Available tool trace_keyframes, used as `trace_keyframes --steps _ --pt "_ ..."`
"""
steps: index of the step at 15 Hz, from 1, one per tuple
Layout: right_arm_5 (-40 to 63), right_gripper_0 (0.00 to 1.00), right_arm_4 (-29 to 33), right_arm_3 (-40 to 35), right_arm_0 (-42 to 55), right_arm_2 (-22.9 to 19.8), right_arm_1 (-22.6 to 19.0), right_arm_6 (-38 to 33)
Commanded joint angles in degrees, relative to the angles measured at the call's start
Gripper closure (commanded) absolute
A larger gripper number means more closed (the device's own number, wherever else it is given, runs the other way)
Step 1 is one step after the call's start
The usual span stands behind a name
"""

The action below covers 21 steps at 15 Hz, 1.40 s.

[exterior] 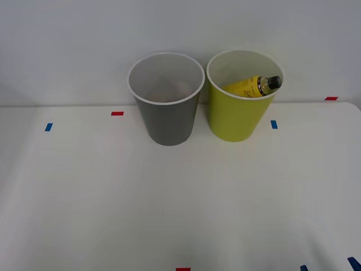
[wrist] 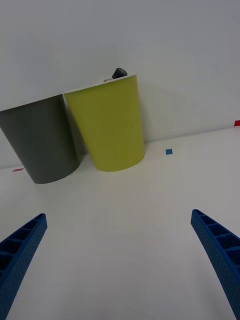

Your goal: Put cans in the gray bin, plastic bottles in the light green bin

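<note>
Spread wide, our right gripper (wrist: 119, 260) holds nothing: in the wrist view its two blue ribbed fingers (wrist: 20, 250) sit at the two lower corners with bare white table (exterior: 169, 203) between them. From that low angle we see the gray bin (wrist: 42, 140) and the light green bin (wrist: 109, 125) side on, standing upright and touching or very nearly so, and all we catch of the yellow bottle is its dark cap (wrist: 119, 73) poking just above the green rim. The front view looks down into both mouths, and there we see the yellow bottle (exterior: 251, 86) lying tilted inside the light green bin (exterior: 234, 121), cap toward 3 o'clock and resting near the white rim; most of its body is hidden by the bin wall, and its label is too small for us to read. The gray bin (exterior: 167, 121) sits at about 12 o'clock from the table's centre, the green one just beside it toward 1 o'clock; we cannot make out anything for sure on its pale floor. Both bins stand near the table's far edge, against the pale wall. Small red tape marks (exterior: 117, 113) and blue tape marks (exterior: 48, 127) dot the table toward 10 and 2 o'clock and along the near edge, and the whole near half of the table lies open.
</note>
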Motion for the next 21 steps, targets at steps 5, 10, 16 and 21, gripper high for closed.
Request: trace_keyframes --steps 5,10,16,21 --pt "0.0 0.00 0.0 0.0 0.0 0.0 0.0 0.0" --pt "0.0 0.00 0.0 0.0 0.0 0.0 0.0 0.0" --pt "0.0 0.00 0.0 0.0 0.0 0.0 0.0 0.0" --pt "0.0 0.00 0.0 0.0 0.0 0.0 0.0 0.0"
